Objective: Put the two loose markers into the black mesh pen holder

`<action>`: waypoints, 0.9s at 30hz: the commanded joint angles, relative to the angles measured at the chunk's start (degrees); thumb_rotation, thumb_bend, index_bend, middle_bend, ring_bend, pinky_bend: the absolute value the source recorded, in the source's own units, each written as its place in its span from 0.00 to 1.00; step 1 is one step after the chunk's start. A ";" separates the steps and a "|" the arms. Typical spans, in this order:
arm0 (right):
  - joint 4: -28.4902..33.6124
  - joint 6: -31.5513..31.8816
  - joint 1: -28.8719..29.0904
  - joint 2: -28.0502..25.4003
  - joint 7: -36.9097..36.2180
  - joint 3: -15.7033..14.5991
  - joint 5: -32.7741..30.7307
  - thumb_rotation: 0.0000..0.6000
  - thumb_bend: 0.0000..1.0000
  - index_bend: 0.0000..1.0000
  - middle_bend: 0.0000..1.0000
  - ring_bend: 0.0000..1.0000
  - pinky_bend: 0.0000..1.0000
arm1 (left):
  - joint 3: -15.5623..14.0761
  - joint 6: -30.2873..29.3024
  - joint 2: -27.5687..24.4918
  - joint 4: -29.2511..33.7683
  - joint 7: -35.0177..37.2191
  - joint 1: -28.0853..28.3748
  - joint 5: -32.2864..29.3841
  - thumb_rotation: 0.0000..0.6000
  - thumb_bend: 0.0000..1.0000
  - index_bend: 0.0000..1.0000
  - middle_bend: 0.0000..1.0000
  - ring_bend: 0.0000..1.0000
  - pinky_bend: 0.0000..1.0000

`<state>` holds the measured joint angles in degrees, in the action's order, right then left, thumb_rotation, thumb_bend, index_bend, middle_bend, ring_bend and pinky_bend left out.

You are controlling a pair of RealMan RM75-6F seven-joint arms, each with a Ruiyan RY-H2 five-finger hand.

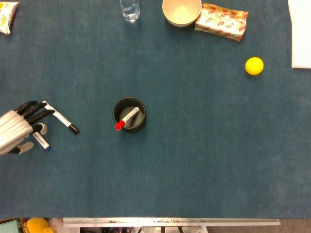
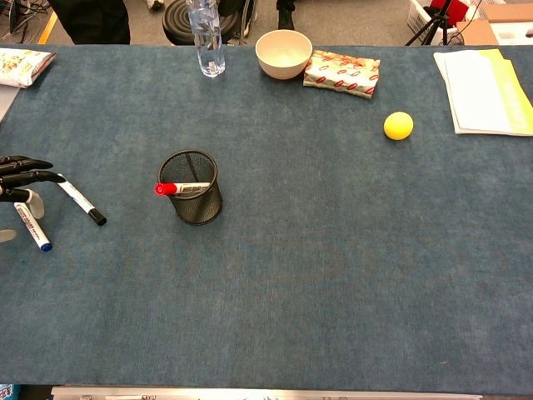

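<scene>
The black mesh pen holder (image 1: 129, 114) (image 2: 191, 187) stands left of the table's middle with a red-capped marker (image 1: 125, 119) (image 2: 179, 188) leaning in it. Two loose markers lie at the far left: a black-capped one (image 1: 62, 119) (image 2: 81, 199) and a blue-capped one (image 1: 42, 141) (image 2: 32, 227). My left hand (image 1: 19, 127) (image 2: 18, 182) hovers over their left ends, fingers spread, holding nothing. Its fingertips (image 1: 47, 112) reach the top end of the black-capped marker, and the hand hides that end of the blue-capped one. The right hand is outside both views.
Along the far edge stand a clear bottle (image 2: 206, 37), a cream bowl (image 2: 284, 52) and a red-patterned packet (image 2: 342, 73). A yellow ball (image 2: 398, 125) lies at the right, papers (image 2: 485, 90) at the far right, a snack bag (image 2: 22, 64) at the far left.
</scene>
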<state>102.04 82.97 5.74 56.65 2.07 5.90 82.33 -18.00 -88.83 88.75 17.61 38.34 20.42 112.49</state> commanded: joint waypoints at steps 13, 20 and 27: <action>1.40 0.24 -0.17 -0.43 1.46 -0.07 -0.33 1.00 0.03 0.14 0.27 0.14 0.30 | -1.00 1.34 4.02 -4.92 0.85 -0.75 -1.29 1.00 0.25 0.43 0.11 0.01 0.10; 2.32 0.34 -0.23 -0.72 1.89 -0.08 -0.36 1.00 0.03 0.14 0.27 0.14 0.30 | -1.17 1.52 5.17 -6.23 1.10 -1.18 -1.90 1.00 0.25 0.46 0.11 0.01 0.10; 3.02 0.44 -0.27 -0.98 2.35 -0.09 -0.38 1.00 0.03 0.14 0.27 0.14 0.30 | -1.52 2.62 5.92 -7.21 1.07 -1.50 -2.29 1.00 0.25 0.46 0.11 0.01 0.10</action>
<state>105.04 83.40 5.48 55.68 4.40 5.81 81.96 -19.48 -86.28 94.60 10.47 39.43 18.96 110.25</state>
